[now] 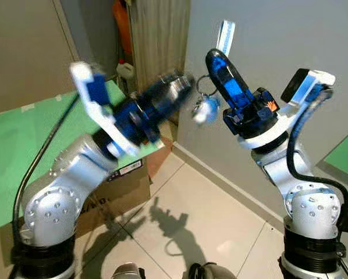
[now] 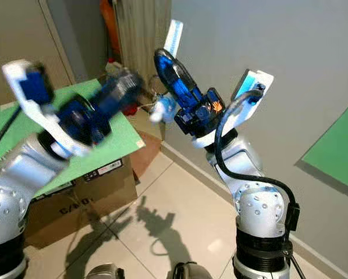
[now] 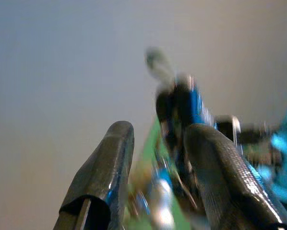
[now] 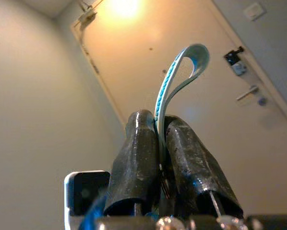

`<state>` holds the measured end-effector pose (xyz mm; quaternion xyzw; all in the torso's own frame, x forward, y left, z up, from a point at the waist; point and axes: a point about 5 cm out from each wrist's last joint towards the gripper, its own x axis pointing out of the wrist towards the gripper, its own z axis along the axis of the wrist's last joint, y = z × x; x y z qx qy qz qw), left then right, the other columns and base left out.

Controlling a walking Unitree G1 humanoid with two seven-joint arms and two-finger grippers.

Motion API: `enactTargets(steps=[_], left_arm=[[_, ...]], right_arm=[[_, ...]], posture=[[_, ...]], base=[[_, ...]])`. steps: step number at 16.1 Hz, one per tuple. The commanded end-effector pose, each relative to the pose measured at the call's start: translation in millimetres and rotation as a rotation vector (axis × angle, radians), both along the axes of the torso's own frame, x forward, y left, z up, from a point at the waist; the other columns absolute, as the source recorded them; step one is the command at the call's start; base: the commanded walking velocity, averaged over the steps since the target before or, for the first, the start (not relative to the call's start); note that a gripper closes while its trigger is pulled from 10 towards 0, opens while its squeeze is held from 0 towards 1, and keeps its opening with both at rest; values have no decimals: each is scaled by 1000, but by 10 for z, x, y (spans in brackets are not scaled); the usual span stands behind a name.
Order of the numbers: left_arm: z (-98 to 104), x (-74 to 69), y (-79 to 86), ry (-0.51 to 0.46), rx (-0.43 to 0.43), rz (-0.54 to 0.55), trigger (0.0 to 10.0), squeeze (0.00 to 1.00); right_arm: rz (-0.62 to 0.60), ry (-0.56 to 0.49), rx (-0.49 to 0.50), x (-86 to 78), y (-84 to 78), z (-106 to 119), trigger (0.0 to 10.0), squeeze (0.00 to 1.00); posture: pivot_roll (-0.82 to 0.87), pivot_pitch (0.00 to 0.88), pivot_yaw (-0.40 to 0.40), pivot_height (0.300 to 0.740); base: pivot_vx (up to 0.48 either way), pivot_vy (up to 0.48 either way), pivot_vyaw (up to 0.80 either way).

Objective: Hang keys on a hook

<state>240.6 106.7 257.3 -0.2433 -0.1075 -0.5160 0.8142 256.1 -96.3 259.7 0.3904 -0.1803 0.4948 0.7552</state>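
The right gripper [image 1: 216,58], upper centre of the frame, clamps the keys' strap [image 4: 174,81]; keys [image 1: 205,108] dangle below. The left gripper [image 3: 155,158], blurred, has fingers apart.

1. Wall [image 1: 290,40]: plain grey, matte; runs along the right side of the head views, with a pale skirting strip at its foot.
2. Floor [image 1: 203,215]: large light glossy tiles with dark joints; carries hard shadows and one bright reflected spot.
3. Green panel [image 1: 22,151]: flat green sheet lying over a cardboard box, at left.
4. Cardboard box [image 1: 127,186]: brown, printed label on its side, standing on the floor.
5. Wood-grain panel [image 1: 159,35]: vertical, in the far corner; an orange item and a white jug stand just beside it.
6. Door [image 4: 182,120]: pale, with lever handle and lock; bright lamp glow above.
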Motion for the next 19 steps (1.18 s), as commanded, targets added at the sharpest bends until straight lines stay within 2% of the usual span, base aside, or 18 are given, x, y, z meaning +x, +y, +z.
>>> enactTargets(steps=[1, 3, 7, 10, 11, 12, 19], left_arm=[[8, -58, -45, -13, 24, -42, 10000, 0], [-9, -25, -14, -9, 52, -5, 10000, 0], [87, -31, -11, -29, 6, -20, 10000, 0], [62, -57, -31, -26, 25, -45, 10000, 0], [53, -74, -40, -24, 26, -62, 9373, 0], [49, -92, -43, -22, 22, -82, 0, 0], [70, -97, -13, -30, 25, -100, 0, 0]], right_arm=[[21, -30, 5, -54, -3, 37, 10000, 0], [69, -58, 10, -131, 13, 55, 10000, 0], [90, -59, 3, -165, 43, 36, 10000, 0], [96, -58, 2, -172, 42, 26, 10000, 0], [97, -56, 2, -172, 39, 23, 10000, 0], [94, -54, 1, -169, 38, 21, 10000, 0], [86, -45, 7, -162, 32, 17, 10000, 0]], posture=[[90, 136, -26, 740], [91, 135, -20, 740], [93, 138, -20, 740], [92, 140, -18, 740], [91, 140, -17, 740], [90, 140, -16, 740], [87, 140, -13, 740]], base=[[0, 0, 0], [0, 0, 0], [0, 0, 0], [0, 0, 0], [0, 0, 0], [0, 0, 0], [0, 0, 0]])
